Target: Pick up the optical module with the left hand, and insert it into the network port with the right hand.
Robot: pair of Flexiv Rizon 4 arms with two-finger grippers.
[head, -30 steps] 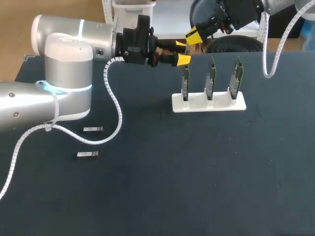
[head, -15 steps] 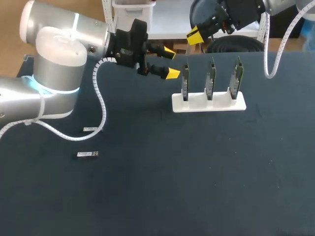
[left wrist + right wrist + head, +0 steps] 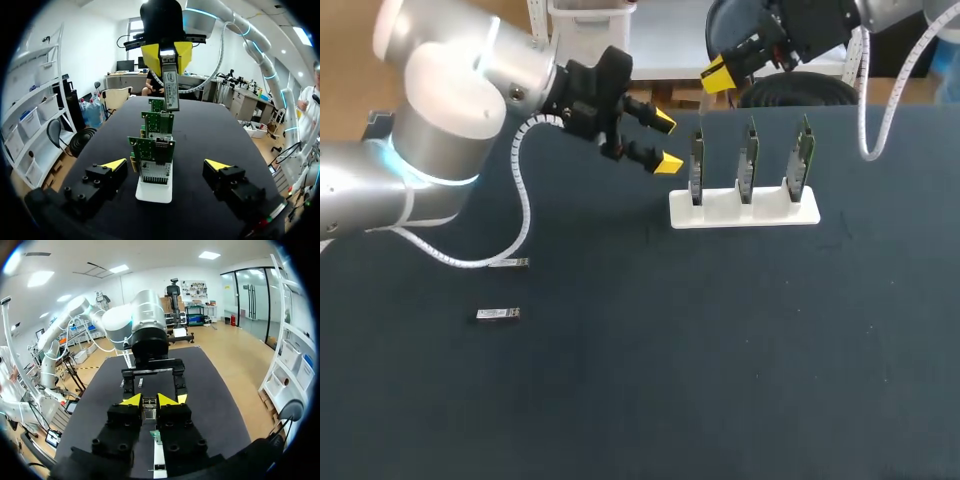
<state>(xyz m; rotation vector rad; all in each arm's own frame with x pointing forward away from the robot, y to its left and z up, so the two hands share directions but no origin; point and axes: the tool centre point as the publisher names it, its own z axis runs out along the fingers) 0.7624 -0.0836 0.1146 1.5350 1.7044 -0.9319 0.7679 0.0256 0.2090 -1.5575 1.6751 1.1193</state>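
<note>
- The optical module (image 3: 170,90) is not on the table. It hangs in the right gripper (image 3: 149,400), above the row of boards, and its long body points down.
- In the right wrist view we see the module (image 3: 149,414) between the two yellow tips, which press on it from both sides, so this pincer is closed on it.
- Under this gripper we see the top edge of a green board and a part of the white stand (image 3: 159,460).
- Three green boards (image 3: 748,160) stand upright in a row in the white stand (image 3: 745,207), in the far middle of the dark table (image 3: 720,350).
- In the left wrist view the nearest board carries a silver network port (image 3: 155,171).
- The left gripper (image 3: 660,140) hovers just beside the left end of the stand. Its fingers are wide apart and hold nothing, and the nearest board is ahead of it, in line with the gap between them.
- Two more small modules lie flat on the left part of the table, one (image 3: 498,314) nearer to us and one (image 3: 510,262) beside the white cable (image 3: 525,200) of the left arm.
</note>
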